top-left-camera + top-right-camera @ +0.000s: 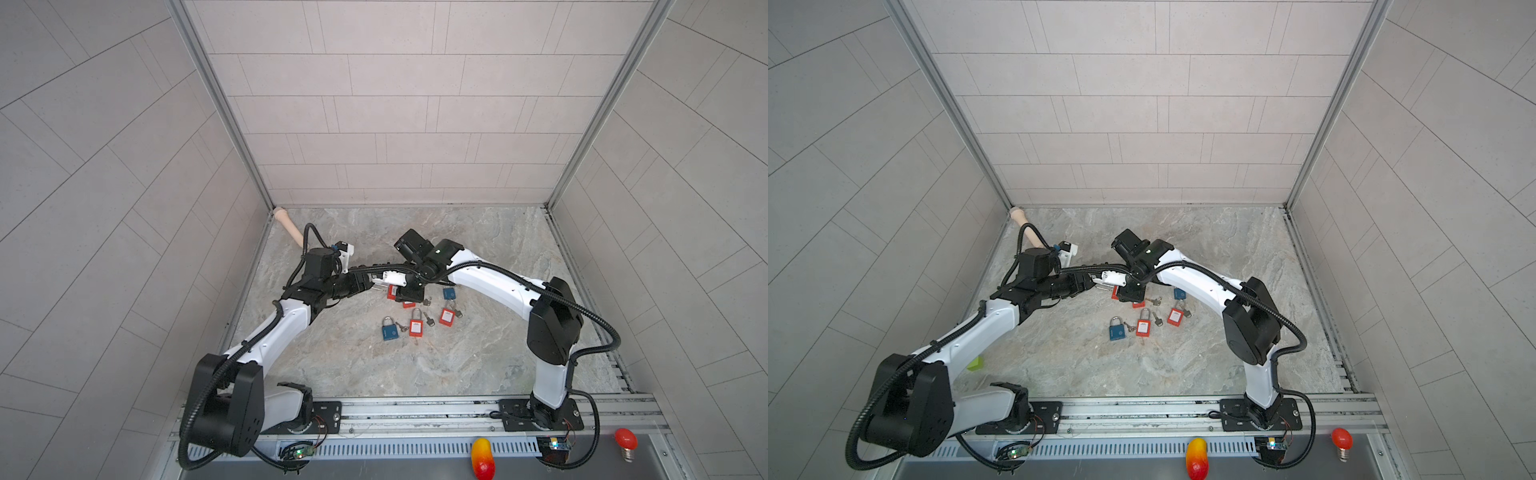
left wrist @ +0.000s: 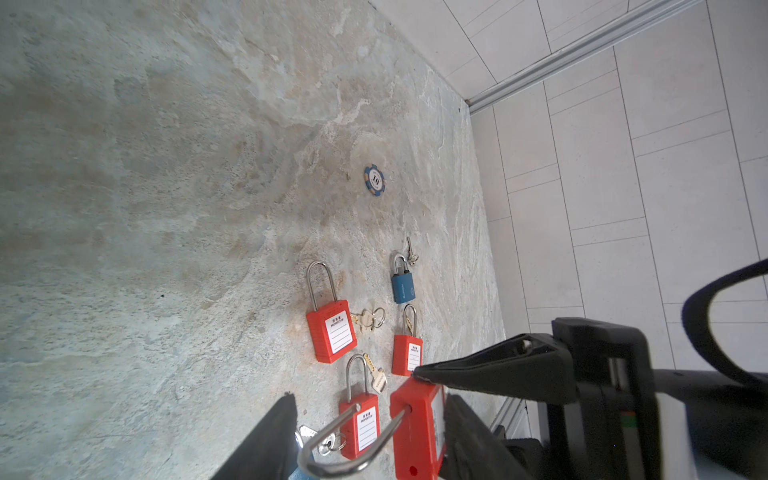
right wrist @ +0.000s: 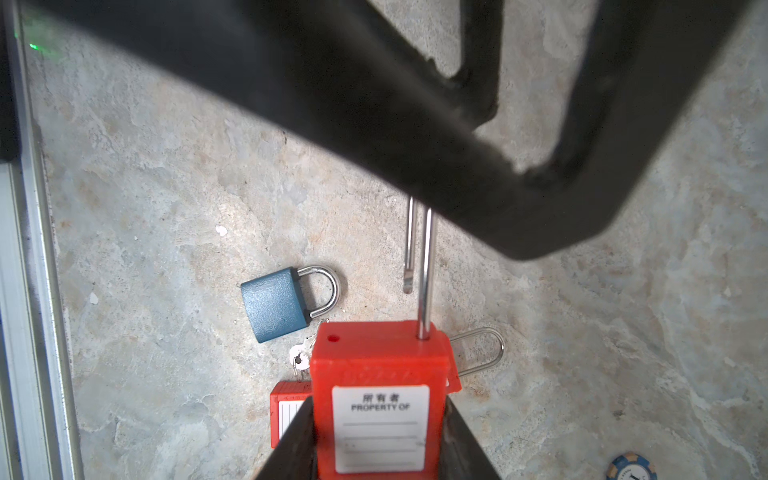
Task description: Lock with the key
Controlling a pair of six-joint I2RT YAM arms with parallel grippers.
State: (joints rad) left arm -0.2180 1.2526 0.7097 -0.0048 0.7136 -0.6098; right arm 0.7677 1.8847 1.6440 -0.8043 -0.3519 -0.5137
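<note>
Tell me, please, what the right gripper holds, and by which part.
The right gripper holds a red padlock by the two sides of its body.

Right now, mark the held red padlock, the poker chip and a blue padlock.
held red padlock (image 3: 380, 419): right wrist view, white label.
poker chip (image 2: 375, 180): left wrist view, centre.
blue padlock (image 3: 274, 305): right wrist view, body.

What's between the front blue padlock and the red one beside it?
A small silvery metal key lies between the blue padlock and the red plastic padlock, visible in both top views.
</note>
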